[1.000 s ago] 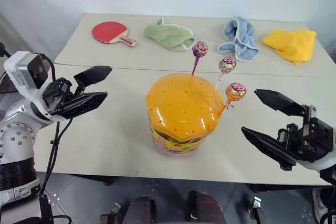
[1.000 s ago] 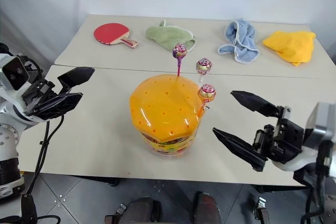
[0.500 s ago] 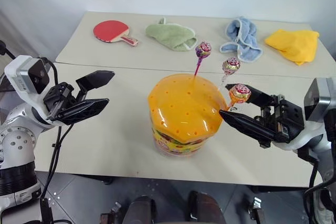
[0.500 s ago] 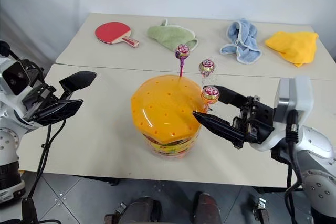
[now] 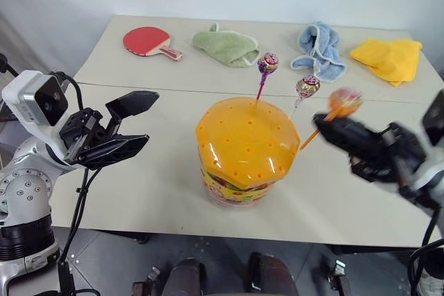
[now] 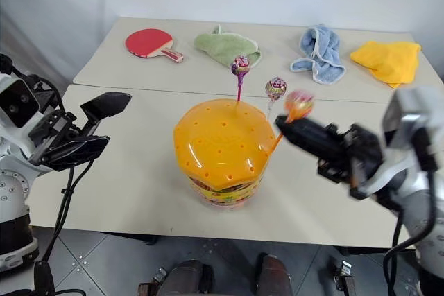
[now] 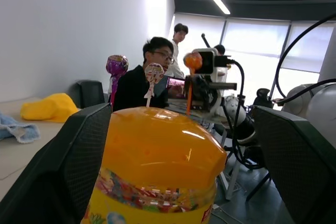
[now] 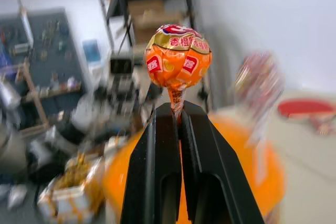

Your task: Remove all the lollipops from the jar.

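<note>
**Colours on the table**

The jar point(image 5: 244, 152) has a glossy orange dome speckled with small darker holes, above a clear base printed in yellow, red and green. Of the lollipops, one at 12 o'clock above the dome wears a purple wrapper point(image 5: 268, 63) on a purple stick; the next, toward 1 o'clock, is pink and gold point(image 5: 307, 86) on a white stick; the third point(image 8: 178, 56) is orange with gold and red print, on an orange stick. The gripper fingers point(image 8: 157, 171) are black. At the far edge lie a red paddle point(image 5: 144, 39), a pale green cloth point(image 5: 225, 46), a light blue cloth point(image 5: 318, 50) and a yellow cloth point(image 5: 388, 57). The table point(image 5: 139, 192) is beige.
</note>
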`<state>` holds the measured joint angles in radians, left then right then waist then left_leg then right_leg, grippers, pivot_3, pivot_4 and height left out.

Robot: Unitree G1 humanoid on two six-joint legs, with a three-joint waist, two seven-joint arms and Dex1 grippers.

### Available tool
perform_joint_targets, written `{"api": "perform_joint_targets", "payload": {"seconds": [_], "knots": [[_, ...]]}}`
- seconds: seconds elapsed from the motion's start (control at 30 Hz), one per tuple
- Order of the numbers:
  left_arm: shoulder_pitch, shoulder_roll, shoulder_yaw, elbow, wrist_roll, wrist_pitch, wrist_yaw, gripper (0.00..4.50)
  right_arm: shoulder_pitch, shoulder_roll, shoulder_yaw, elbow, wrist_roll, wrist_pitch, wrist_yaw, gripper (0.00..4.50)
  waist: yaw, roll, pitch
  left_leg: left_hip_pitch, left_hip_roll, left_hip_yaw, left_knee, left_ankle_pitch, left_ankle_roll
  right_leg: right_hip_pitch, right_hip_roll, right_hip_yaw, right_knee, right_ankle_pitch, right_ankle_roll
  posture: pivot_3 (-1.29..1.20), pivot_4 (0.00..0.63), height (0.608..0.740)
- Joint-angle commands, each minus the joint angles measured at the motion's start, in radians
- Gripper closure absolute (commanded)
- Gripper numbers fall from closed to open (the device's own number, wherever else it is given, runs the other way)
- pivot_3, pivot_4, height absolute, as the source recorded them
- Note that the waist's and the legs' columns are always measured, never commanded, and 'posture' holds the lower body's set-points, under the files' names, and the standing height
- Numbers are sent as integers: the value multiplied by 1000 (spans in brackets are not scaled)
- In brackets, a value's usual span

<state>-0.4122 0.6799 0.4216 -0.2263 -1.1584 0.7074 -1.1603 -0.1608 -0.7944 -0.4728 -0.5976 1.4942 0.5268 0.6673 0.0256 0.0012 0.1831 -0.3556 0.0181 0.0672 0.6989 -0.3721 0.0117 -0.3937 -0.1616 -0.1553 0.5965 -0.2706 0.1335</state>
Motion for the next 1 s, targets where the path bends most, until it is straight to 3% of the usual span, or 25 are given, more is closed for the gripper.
{"api": "perform_joint_targets", "payload": {"seconds": [0.03,0.17,0.27,0.37,0.47,0.53,0.63,0.77,0.83,1.0], "knots": [[-9,19,-3,-23,-7,-15,-33,0,2,-40,-152,62,119,11,-85,4456,0,0,0,0,0,0,0,0,0,0,0,0,0,0,0,0,150,740],[-3,55,-27,-28,40,-30,-90,0,106,-110,-271,145,91,99,-36,4456,2,0,0,-1,0,4,-1,0,0,0,1,-1,-1,0,0,0,150,740],[-23,118,-64,2,105,-58,-170,0,265,-261,-100,386,-419,61,-38,4456,1,-1,-1,-2,0,6,-1,0,1,0,1,-1,-3,0,0,0,150,740],[-35,131,-76,19,121,-71,-196,0,290,-337,48,479,-654,27,-23,4456,-1,-3,-2,-2,0,9,0,0,2,1,1,0,-6,0,0,0,150,740],[-40,124,-70,18,119,-79,-189,0,271,-347,154,583,-824,-28,27,4456,-3,3,0,-2,1,12,-1,0,2,-2,1,2,-5,0,0,0,150,740],[-39,119,-67,14,114,-79,-178,0,246,-323,172,635,-860,-47,66,4456,-7,3,0,-2,2,13,-1,0,1,-2,1,2,-4,0,0,0,150,740],[-30,109,-61,3,109,-81,-158,0,241,-317,188,674,-893,-69,172,3745,-5,3,0,-2,2,13,-1,0,1,-2,2,2,-4,0,0,0,150,740],[-24,90,-46,-3,91,-79,-122,0,244,-284,115,660,-899,-147,266,2384,-1,3,0,-2,2,13,0,0,1,-2,2,2,-5,0,0,0,150,740],[-19,72,-24,0,71,-73,-85,0,210,-222,-2,584,-769,-190,357,1735,0,3,1,-2,2,13,0,0,1,-2,2,2,-5,0,1,0,150,740],[3,38,9,12,38,-62,-28,0,101,-184,-104,365,-485,-23,367,1735,-4,3,1,-1,3,12,0,0,1,-2,2,3,-5,0,1,0,150,740]]}}
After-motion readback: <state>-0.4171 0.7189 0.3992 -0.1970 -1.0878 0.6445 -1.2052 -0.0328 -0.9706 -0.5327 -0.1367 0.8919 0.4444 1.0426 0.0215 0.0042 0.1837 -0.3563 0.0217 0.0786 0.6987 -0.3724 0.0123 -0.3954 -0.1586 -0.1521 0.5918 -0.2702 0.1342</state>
